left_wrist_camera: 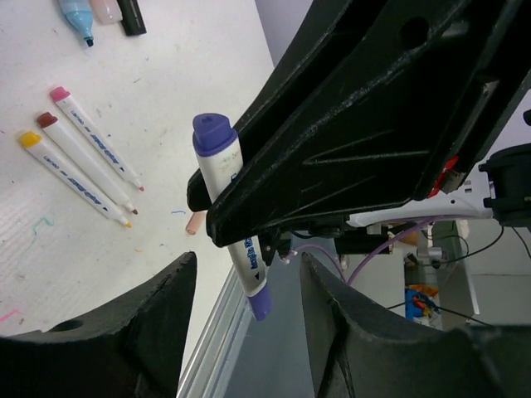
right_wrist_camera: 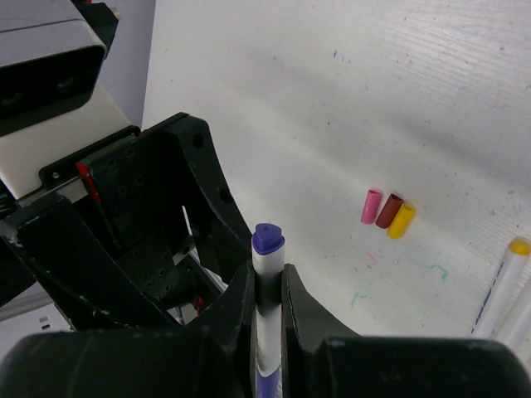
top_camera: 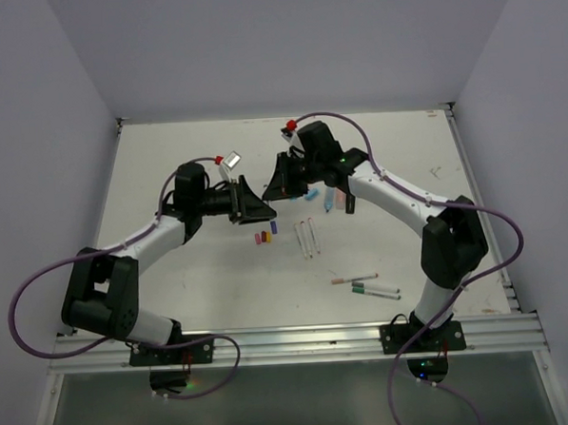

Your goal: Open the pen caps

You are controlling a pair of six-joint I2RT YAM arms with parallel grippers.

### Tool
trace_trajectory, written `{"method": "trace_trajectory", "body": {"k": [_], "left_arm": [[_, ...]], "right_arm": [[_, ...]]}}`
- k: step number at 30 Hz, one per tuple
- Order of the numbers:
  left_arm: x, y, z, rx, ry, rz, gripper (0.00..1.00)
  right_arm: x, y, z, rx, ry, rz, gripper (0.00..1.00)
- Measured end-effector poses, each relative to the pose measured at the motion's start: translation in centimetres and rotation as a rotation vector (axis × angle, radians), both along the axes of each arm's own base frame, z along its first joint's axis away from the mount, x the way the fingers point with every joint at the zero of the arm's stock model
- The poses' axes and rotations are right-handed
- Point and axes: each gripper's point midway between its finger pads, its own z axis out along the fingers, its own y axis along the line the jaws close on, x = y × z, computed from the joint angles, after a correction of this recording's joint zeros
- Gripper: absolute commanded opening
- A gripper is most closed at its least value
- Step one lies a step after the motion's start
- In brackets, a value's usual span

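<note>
My right gripper (right_wrist_camera: pixel 267 278) is shut on a thin white pen (right_wrist_camera: pixel 267 264) and holds it above the table. One purple end (right_wrist_camera: pixel 268 238) sticks out past the fingers. In the left wrist view the same pen (left_wrist_camera: pixel 232 215) has a purple cap (left_wrist_camera: pixel 259 303) at its lower end. My left gripper (left_wrist_camera: pixel 249 265) is open, with that cap between its fingers and touching neither. The two grippers, left (top_camera: pixel 255 206) and right (top_camera: pixel 281 182), meet tip to tip over the table's middle. Loose pink (right_wrist_camera: pixel 371 206), dark red (right_wrist_camera: pixel 388 211) and yellow (right_wrist_camera: pixel 401 220) caps lie together on the table.
Three uncapped white pens (left_wrist_camera: pixel 83 162) lie side by side on the table (left_wrist_camera: pixel 166 75). Blue (left_wrist_camera: pixel 76 16) and pink (left_wrist_camera: pixel 104 8) highlighters and a black one lie beyond. Three more pens (top_camera: pixel 364 284) lie near the right arm's base. A peach cap (left_wrist_camera: pixel 195 222) is on one of them.
</note>
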Motion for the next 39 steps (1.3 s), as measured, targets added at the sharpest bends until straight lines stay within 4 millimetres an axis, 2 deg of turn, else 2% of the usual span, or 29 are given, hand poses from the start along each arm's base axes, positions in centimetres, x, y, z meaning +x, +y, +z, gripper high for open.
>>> {"method": "trace_trajectory", "body": {"k": [9,23,24,26,27,30,39], "left_arm": [[-2.0,0.6,-1.2,0.002,0.014,-0.013,0.49],[-2.7,-0.2,0.7,-0.067,-0.021,-0.048,0.49],[-2.8,-0.3,0.8,-0.071,-0.024,-0.052,0.47],[-3.0,-0.6,1.0,-0.077,-0.021,-0.061,0.34],[-3.1,-0.7,1.0,-0.079,-0.022,-0.066,0.17],[-3.1,-0.9,0.8,-0.079,0.001,-0.064,0.00],[-3.6,-0.9,1.3,-0.125,-0.003,-0.075,0.00]], "right_arm": [[0.4,-0.4,1.2,0.003,-0.023,-0.048,0.00],[1.0,-0.1,1.7,0.035,-0.019,-0.092,0.00],[1.0,-0.1,1.7,0.036,-0.017,-0.093,0.00],[1.0,-0.1,1.5,0.038,-0.014,-0.096,0.00],[0.9,-0.1,1.4,0.039,-0.009,-0.099,0.00],[0.8,-0.2,1.9,0.048,-0.011,-0.102,0.00],[0.9,-1.1,2.5,0.142,0.016,-0.115,0.00]]}}
